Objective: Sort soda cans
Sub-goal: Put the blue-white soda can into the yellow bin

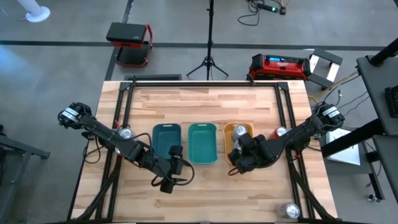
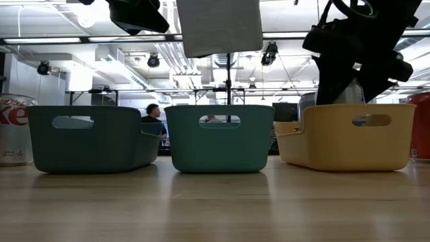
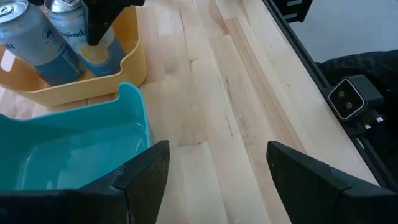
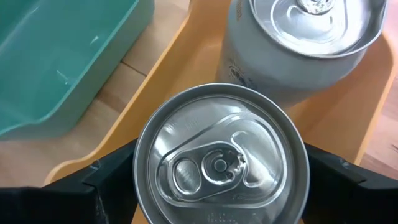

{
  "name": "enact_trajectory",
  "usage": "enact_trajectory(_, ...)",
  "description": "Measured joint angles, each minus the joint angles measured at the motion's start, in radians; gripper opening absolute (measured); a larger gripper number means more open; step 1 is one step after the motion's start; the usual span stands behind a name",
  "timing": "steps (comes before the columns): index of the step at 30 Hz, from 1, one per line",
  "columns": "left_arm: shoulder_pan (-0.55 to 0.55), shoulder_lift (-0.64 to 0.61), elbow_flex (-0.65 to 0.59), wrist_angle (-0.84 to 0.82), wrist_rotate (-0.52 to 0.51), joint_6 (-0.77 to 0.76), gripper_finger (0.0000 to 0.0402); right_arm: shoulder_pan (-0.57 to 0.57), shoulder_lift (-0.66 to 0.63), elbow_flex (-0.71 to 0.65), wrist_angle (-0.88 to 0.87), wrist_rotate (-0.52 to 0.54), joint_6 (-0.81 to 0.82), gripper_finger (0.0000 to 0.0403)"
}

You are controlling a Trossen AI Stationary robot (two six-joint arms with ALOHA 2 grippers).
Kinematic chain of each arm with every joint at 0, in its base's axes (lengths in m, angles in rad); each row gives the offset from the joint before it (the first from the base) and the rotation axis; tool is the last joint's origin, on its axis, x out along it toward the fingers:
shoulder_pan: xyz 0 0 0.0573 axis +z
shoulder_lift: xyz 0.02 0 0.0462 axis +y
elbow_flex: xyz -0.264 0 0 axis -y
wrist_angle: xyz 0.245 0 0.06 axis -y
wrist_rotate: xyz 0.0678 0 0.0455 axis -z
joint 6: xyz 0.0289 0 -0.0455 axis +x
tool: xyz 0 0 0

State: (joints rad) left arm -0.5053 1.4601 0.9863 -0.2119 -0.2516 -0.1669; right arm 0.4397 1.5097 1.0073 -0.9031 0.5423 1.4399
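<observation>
Three trays stand in a row: dark teal [image 1: 166, 140], teal [image 1: 203, 143] and orange [image 1: 244, 129]. My right gripper [image 4: 221, 180] is over the orange tray's near end, shut on a silver-topped soda can [image 4: 221, 165]. A second can [image 4: 311, 37] stands upright in that tray, just beyond it. A silver can [image 1: 127, 132] stands left of the dark teal tray. A red can [image 1: 280, 132] stands right of the orange tray. One more can [image 1: 289, 210] sits near the table's front right corner. My left gripper [image 1: 177, 163] is open near the dark teal tray's front, holding nothing. My right gripper pinches the soda can between its two fingers [image 4: 106, 180], one on each side of the can's wall just below the top rim [image 4: 146, 186]. The fingers come from above, pointing down. The can stands upright with its lower part inside the orange tray; its base is hidden.
The teal tray [image 3: 74, 149] and the orange tray [image 3: 134, 62] stand close together, with bare wood to the near side of them. Black frame rails [image 1: 289, 118] run along the table's left and right sides. In the low view, a person [image 2: 153, 113] shows far behind the table.
</observation>
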Motion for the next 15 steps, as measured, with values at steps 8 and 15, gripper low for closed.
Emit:
enact_trajectory(8,0.000,0.000,0.000,0.000,0.000,0.000,0.0254,0.000,-0.001,0.000,0.000,0.037,0.001,0.0343)
enact_trajectory(15,0.000,0.000,0.000,-0.008,0.000,0.000,0.0254,0.000,-0.004,0.002,-0.005,0.032,-0.003,0.0363)
